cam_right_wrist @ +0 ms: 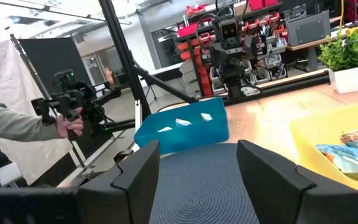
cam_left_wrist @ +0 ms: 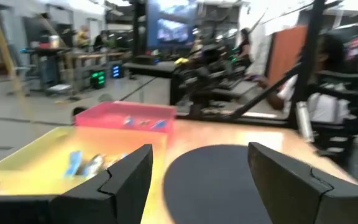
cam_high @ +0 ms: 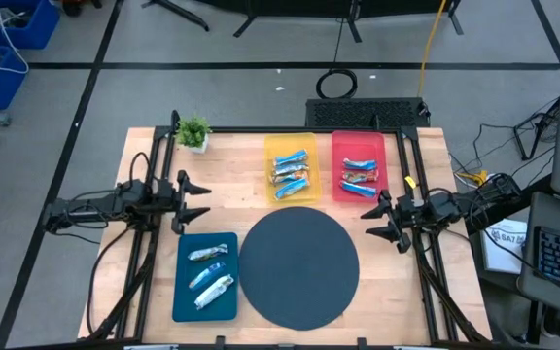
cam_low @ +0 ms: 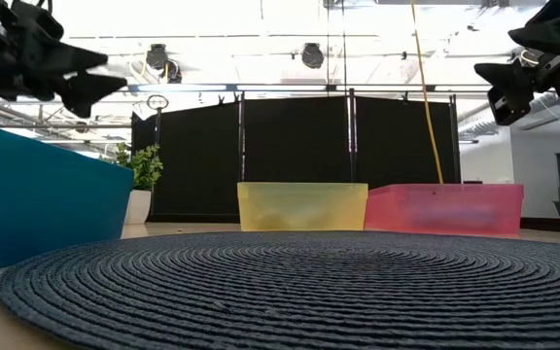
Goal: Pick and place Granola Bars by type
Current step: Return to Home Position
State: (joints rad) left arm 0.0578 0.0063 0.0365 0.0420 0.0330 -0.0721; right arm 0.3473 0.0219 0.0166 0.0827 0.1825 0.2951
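Observation:
The granola bars lie sorted in three trays in the high view: blue bars with orange-brown marks in the yellow tray (cam_high: 291,167), blue bars with red marks in the red tray (cam_high: 358,165), silvery-white bars (cam_high: 210,271) in the teal tray (cam_high: 205,277). My left gripper (cam_high: 200,201) hovers open over the table's left side, above the teal tray's far end. My right gripper (cam_high: 374,221) hovers open by the right edge, near the red tray's near end. Both hold nothing.
A round dark woven mat (cam_high: 298,266) lies at the table's near centre between the grippers. A small potted plant (cam_high: 193,131) stands at the far left corner. In the right wrist view a person's hand (cam_right_wrist: 70,126) holds a device beyond the table.

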